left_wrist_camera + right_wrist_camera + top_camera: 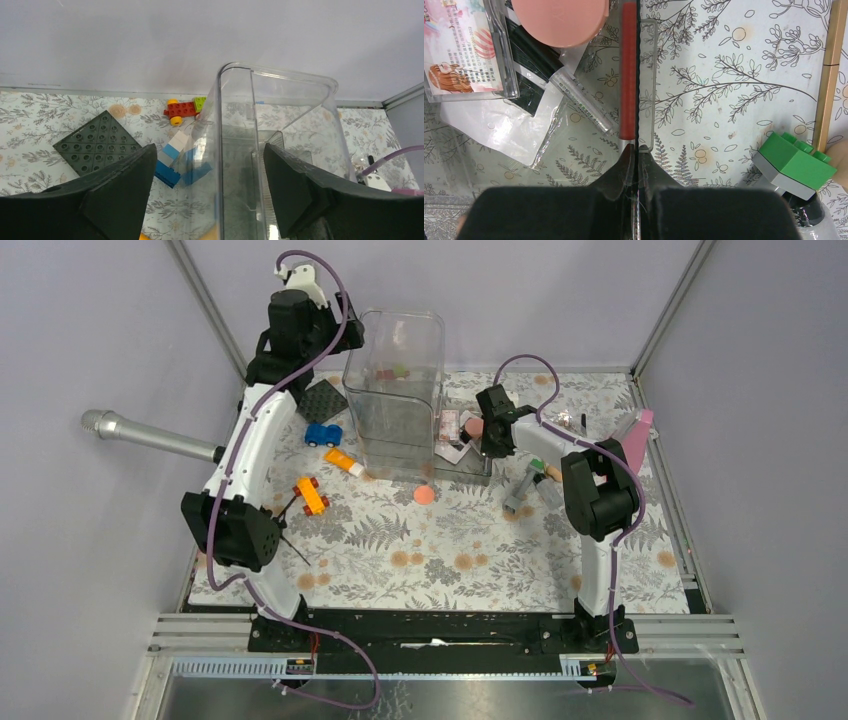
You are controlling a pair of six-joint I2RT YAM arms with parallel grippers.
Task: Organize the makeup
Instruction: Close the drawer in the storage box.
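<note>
The clear tray's wall is being gripped by the right gripper's clenched jaws. Closing the left gripper on the tall clear bin's wall is judged to be the next move called for. The left gripper's jaws are gaping, released, astride the tall clear bin's wall.

Right wrist view: disc and palette cut by top edge, palette also by left edge; brush handle runs out top right.
Left wrist view: bin base below frame.
Top view: coloured bits seen through bin, too small to identify.
</note>
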